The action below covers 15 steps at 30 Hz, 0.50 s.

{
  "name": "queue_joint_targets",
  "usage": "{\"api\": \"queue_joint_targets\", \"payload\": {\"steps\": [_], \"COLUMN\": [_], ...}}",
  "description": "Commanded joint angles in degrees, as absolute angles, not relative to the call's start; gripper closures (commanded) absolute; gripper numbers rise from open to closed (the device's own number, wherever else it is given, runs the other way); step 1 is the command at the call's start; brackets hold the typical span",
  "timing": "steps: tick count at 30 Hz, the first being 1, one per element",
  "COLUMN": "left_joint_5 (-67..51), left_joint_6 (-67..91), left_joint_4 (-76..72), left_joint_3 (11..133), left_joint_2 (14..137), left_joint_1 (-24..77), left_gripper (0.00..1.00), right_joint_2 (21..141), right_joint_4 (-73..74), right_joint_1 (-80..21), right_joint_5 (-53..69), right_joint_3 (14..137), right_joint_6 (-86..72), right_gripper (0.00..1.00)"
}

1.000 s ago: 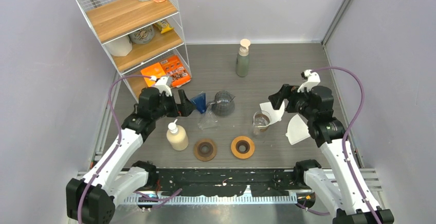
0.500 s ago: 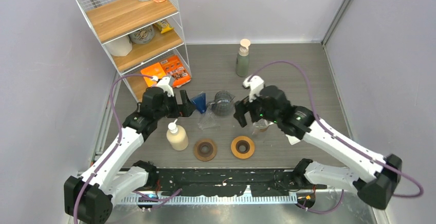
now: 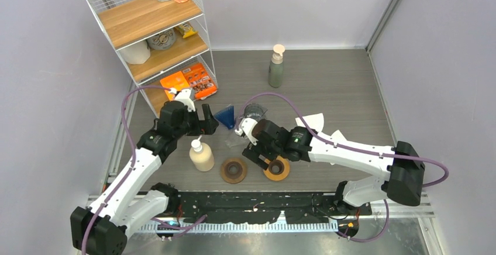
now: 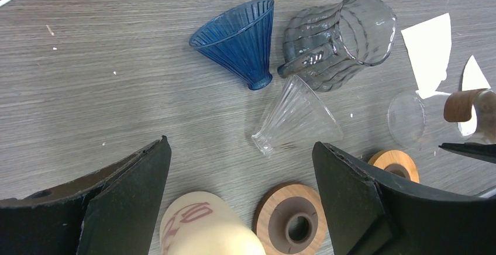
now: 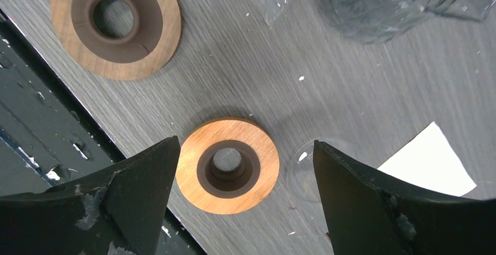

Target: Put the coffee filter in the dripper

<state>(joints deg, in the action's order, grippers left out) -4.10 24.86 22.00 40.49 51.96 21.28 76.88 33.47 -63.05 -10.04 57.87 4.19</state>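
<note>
The coffee filter [image 3: 314, 120] is a plain white paper piece, flat, with straight edges tapering to a point. It's lying on the grey wood-grain worktop [image 3: 327, 79], right of centre. A second filter [image 3: 339, 137] of the same white paper sits just beside it, a bit closer to the arms' side. In the left wrist view the first one looks crisp and uncreased, and it's bright against the dark surface.

Neither filter is in a dripper yet. There are two drippers, and both are ribbed cones tipped on their sides. The blue dripper [image 3: 225, 116] has its wide mouth facing mostly back. The clear dripper [image 3: 237, 138] is just in front of it, toward the arms. A grey ribbed glass pitcher [image 3: 255, 113] sits right next to both, between them and the filters.

The left jaws are spread wide and hold nothing. They point at the blue dripper from the left, with a cream pump bottle [image 3: 200, 155] close below them. The right arm [image 3: 345, 150] stretches across the middle. The right jaws are also apart and hold nothing. They hang over the light wooden ring [image 5: 227, 166], with the dark wooden ring [image 5: 115, 18] beside it. One filter lies on the far side of that arm and the second partly under it, both well apart from either set of jaws.
</note>
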Motion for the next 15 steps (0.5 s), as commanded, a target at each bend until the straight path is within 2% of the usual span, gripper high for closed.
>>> {"api": "queue_joint_targets", "payload": {"steps": [1, 7, 11, 15], "left_joint_5": [-2.93, -3.14, -3.99, -3.34], "left_joint_6": [23.74, 23.73, 23.82, 23.91], "left_joint_4": [22.31, 22.37, 21.71, 21.62], "left_joint_3": [42.30, 41.84, 41.58, 41.18], "left_joint_2": [50.65, 49.77, 49.27, 49.32], "left_joint_1": [21.45, 21.45, 21.45, 21.45], "left_gripper": [0.01, 0.01, 0.01, 0.01], "right_joint_2": [78.09, 78.80, 80.11, 82.49], "right_joint_4": [36.35, 34.49, 32.88, 29.95], "right_joint_1": [-63.63, -66.83, -67.05, -67.36], "right_joint_5": [-9.07, -8.98, -12.23, -9.92], "right_joint_3": [58.20, 54.81, 51.95, 50.45], "right_joint_6": [-1.03, -11.65, -17.34, -18.46], "right_gripper": [0.10, 0.12, 0.21, 0.29]}}
